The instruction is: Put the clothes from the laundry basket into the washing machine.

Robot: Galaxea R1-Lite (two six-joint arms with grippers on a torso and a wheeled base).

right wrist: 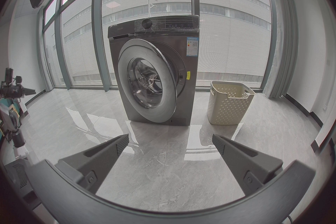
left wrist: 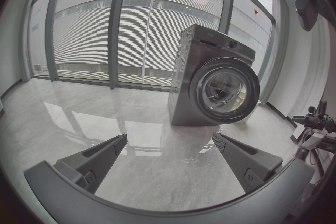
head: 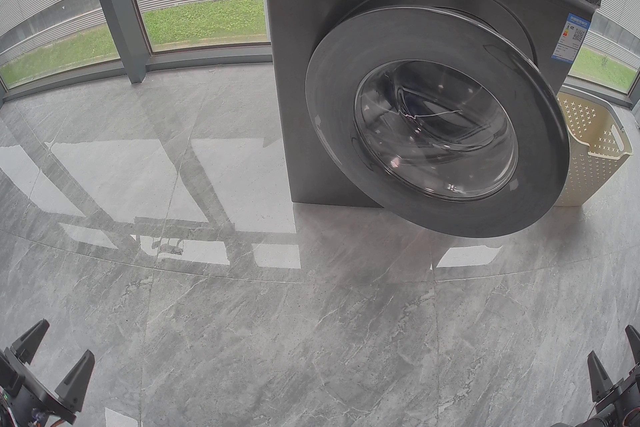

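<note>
1. The basket [right wrist: 229,106] stands on the floor just beside the washer [head: 320,48], on the robot's right. No clothes show above its rim, so I cannot tell what it holds. A blind reach could shut on nothing or snag the perforated wall.
2. The basket looks light. Pulling on a caught garment could tip or drag it.
3. The door [head: 437,121] hangs swung out in front of the opening. An arm carrying cloth could strike it, or trailing fabric could catch its edge and fall short of the drum.
4. The left gripper [left wrist: 168,137] and right gripper [right wrist: 169,137] sit low, well apart from the basket, fingers apart and empty. The base probably has to come nearer, and a misjudged approach could knock the door or basket.
</note>
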